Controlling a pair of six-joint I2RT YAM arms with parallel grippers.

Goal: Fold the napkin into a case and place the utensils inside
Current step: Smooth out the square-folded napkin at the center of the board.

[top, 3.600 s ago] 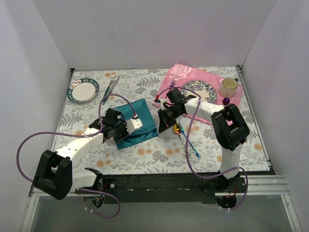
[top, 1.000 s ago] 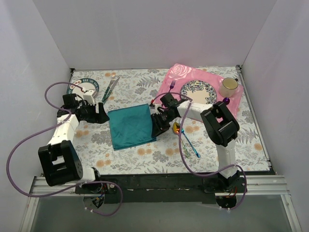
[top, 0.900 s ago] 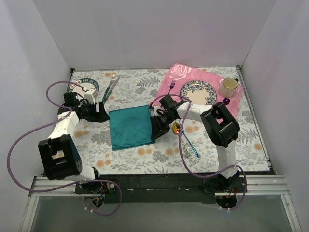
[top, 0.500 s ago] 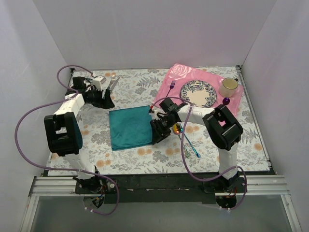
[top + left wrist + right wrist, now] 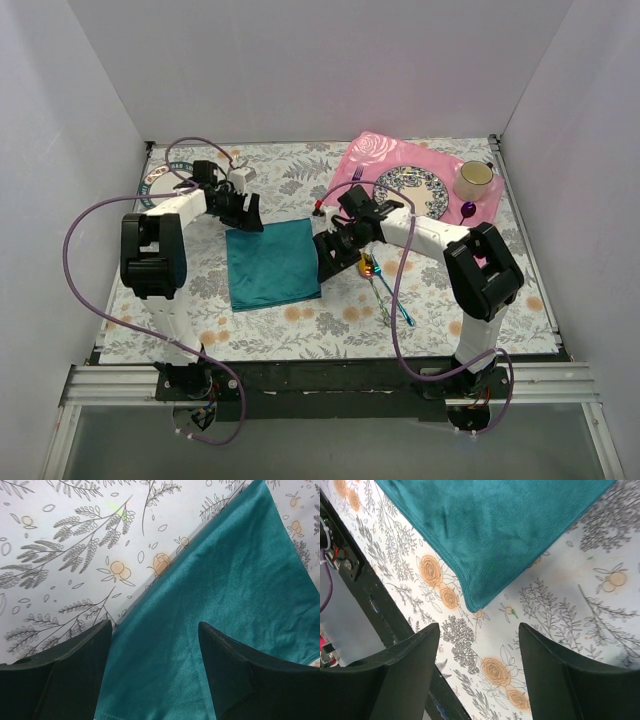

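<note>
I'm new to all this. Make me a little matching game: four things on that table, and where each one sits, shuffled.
Things:
1 napkin
2 mug
3 rainbow spoon
4 purple fork

Places:
A on the pink placemat, left of the patterned plate
B mid-table, lying flat
C just right of the napkin, on the flowered tablecloth
D the placemat's far right corner

Pairs: 1-B, 2-D, 3-C, 4-A
</note>
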